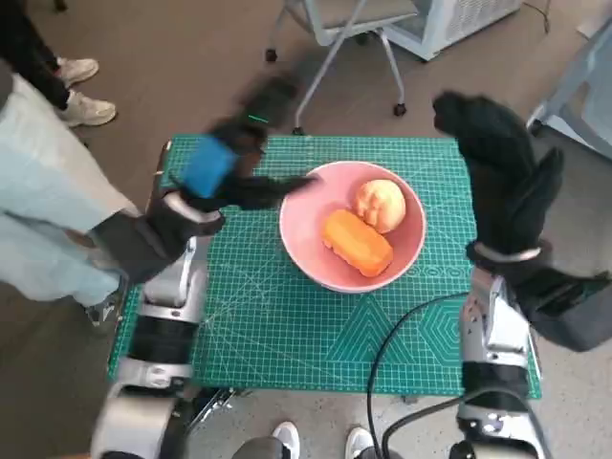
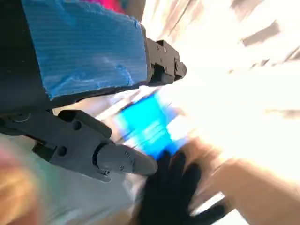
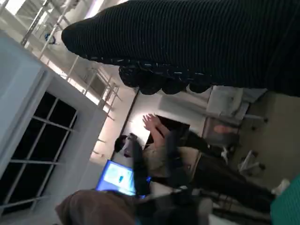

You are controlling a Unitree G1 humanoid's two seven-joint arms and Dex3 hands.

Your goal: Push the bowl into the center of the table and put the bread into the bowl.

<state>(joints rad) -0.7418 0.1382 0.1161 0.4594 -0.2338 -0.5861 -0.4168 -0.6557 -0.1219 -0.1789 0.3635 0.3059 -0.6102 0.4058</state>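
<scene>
A pink bowl (image 1: 296, 251) sits near the middle of the green mat (image 1: 287, 335). In it lie a pale round bread roll (image 1: 381, 203) and an orange oblong loaf (image 1: 356, 242). My left hand (image 1: 225, 167) is blurred above the mat just left of the bowl, its fingers apart and pointing up and away, holding nothing. In the left wrist view the blue-taped left hand (image 2: 89, 70) shows bare fingers (image 2: 117, 159). My gloved right hand (image 1: 497, 163) is raised to the right of the bowl, fingers spread and empty. The right wrist view shows the glove (image 3: 197, 42) and the room beyond.
A person's pale trouser legs (image 1: 48, 220) and shoes (image 1: 81, 96) are close to the table's left side. A wheeled chair (image 1: 354, 29) stands behind the table. A black cable (image 1: 402, 335) loops over the mat's front right. A seated person with a laptop (image 3: 119, 178) appears in the right wrist view.
</scene>
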